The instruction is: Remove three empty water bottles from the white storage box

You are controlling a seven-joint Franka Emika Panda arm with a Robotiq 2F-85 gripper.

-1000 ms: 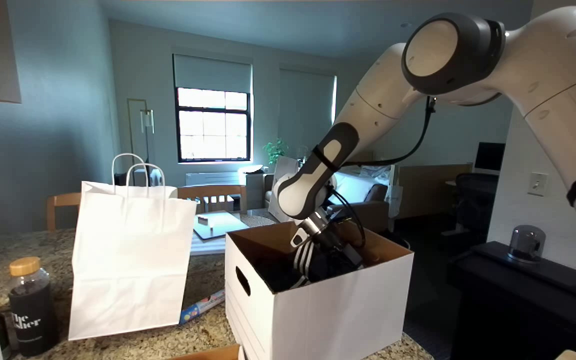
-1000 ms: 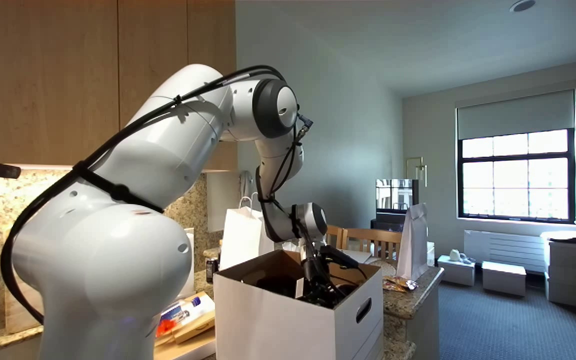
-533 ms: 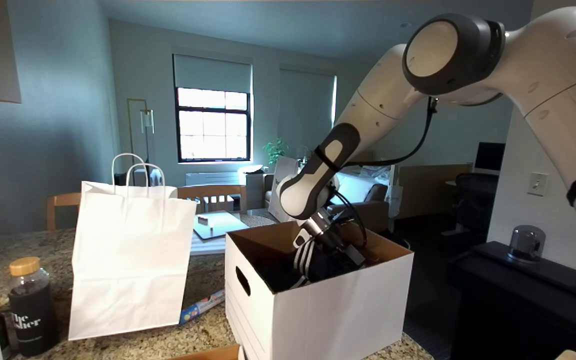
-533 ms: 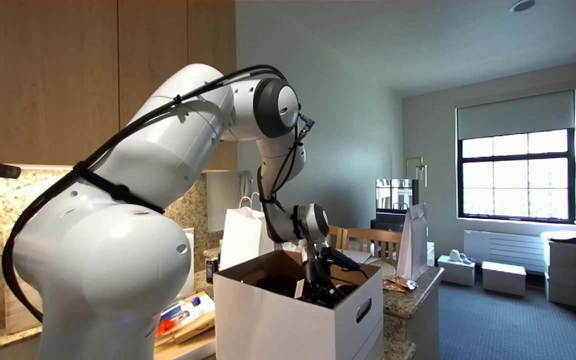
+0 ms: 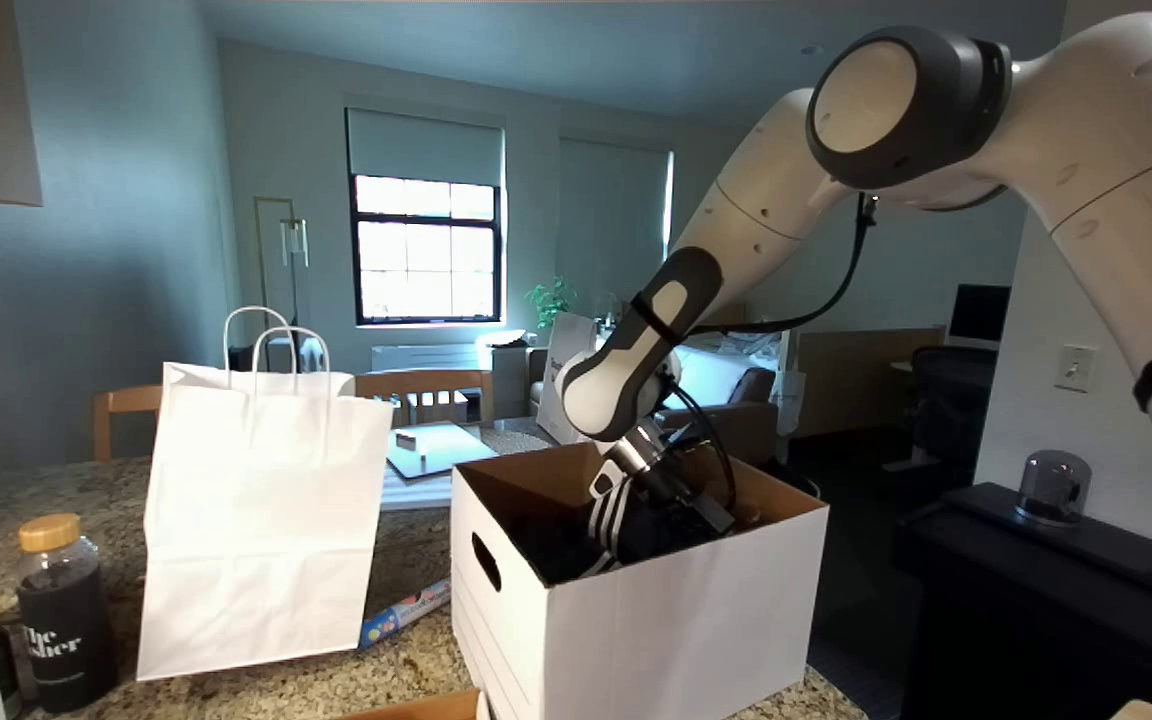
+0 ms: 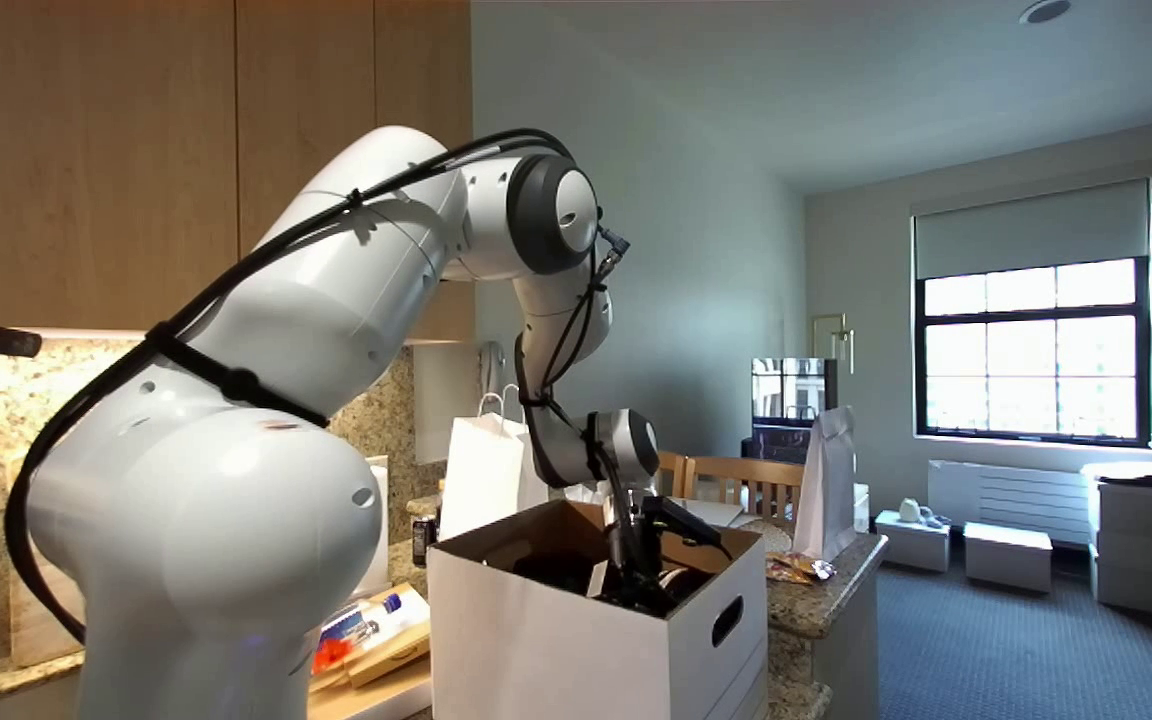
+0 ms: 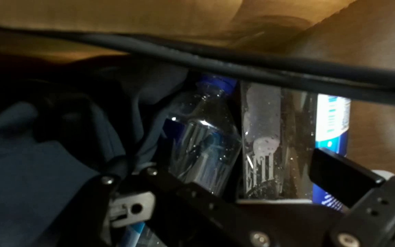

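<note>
The white storage box point(image 5: 676, 640) stands on the counter, and my gripper reaches down into it. Its walls hide the jaws in both exterior views. In the wrist view my gripper point(image 7: 245, 173) is open, its right fingertip point(image 7: 341, 173) beside a clear bottle with pale lettering point(image 7: 273, 147). Further left, another clear water bottle with a blue cap point(image 7: 204, 137) lies aslant, partly behind the left finger. Neither appears gripped; how deep the fingers reach I cannot tell. Outside the box, a clear blue-capped bottle point(image 6: 368, 630) lies on cardboard in an exterior view.
Dark cloth point(image 7: 22, 171) fills the box's left part in the wrist view. A black cable point(image 7: 183, 58) crosses that view, near the brown cardboard wall point(image 7: 132, 17). A white-and-blue labelled item point(image 7: 333, 116) is at right. A white paper bag point(image 5: 266, 530) and dark jar point(image 5: 64, 620) stand nearby.
My arm has shifted very slightly to the right in the exterior views, still inside the box. Nothing else visibly moved.
</note>
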